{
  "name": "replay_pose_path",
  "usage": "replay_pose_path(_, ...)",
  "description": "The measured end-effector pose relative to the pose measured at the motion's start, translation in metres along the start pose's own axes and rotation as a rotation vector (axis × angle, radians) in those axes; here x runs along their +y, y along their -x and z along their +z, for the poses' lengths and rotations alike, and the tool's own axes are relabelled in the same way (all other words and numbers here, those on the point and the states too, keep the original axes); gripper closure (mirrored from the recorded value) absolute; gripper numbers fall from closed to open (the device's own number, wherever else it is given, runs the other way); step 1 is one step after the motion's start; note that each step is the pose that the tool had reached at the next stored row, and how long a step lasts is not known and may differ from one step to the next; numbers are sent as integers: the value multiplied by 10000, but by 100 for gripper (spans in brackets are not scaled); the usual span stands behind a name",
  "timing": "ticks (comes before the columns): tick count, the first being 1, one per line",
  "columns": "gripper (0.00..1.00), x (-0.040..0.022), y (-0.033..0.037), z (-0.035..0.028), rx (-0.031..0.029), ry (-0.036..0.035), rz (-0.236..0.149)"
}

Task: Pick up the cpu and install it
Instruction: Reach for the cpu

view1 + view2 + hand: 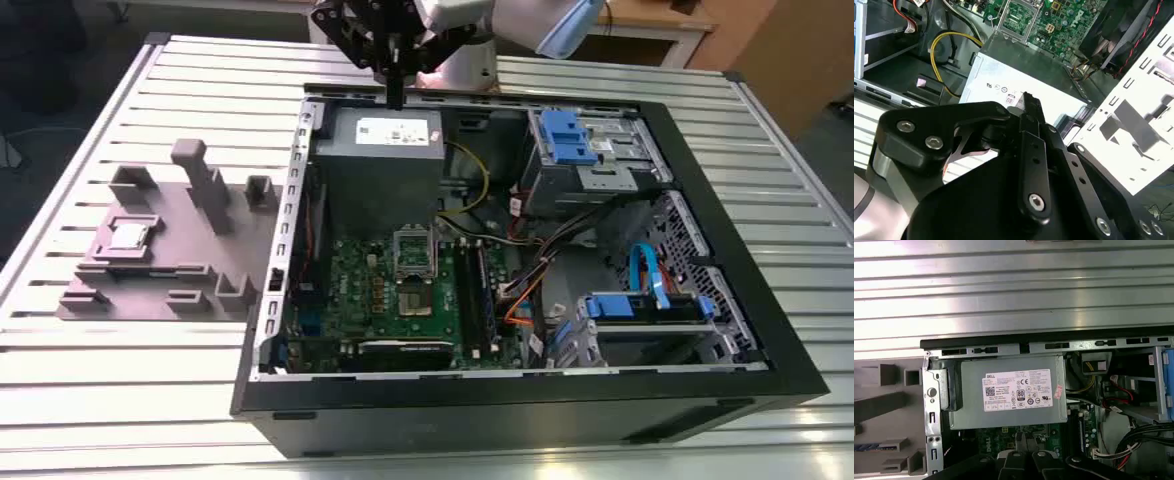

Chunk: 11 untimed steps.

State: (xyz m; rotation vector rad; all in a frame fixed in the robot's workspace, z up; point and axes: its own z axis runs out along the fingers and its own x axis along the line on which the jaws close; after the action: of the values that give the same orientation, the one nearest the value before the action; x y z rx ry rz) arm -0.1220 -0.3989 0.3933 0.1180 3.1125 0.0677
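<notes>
- Exterior view first: you'll find the cpu (130, 236), a small flat square with a silvery top and a pale rim, lying in a recess of a matte mauve-grey fixture (160, 275).
- That fixture is blocky and stepped, with several upright posts. It sits on the table outside the case, toward the exterior view's left.
- Your gripper (396, 95) is well apart from the cpu, hanging over the far edge of the case. Its black fingers are pressed together into one narrow tip, with nothing between them. The second wrist view shows the same closed tip (1030, 102).
- Directly below that tip is the power supply (380, 165), a plain grey metal box with a white label.
- Past it lies the green motherboard (387, 300), crowded with small parts. Its silver socket frame (414, 252) stands near the middle.
- A looped yellow cable (949, 37) runs beside the power supply.
- Blue plastic drive brackets (561, 135) sit on the exterior view's right inside the black case (534, 415).
- Everything rests on a ribbed, shiny metal table (134, 400).
</notes>
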Motion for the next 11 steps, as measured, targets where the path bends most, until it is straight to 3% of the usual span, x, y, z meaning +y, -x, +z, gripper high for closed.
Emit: replay_pose_path(11, 89, -1, -18, -1, 0, 0, 0)
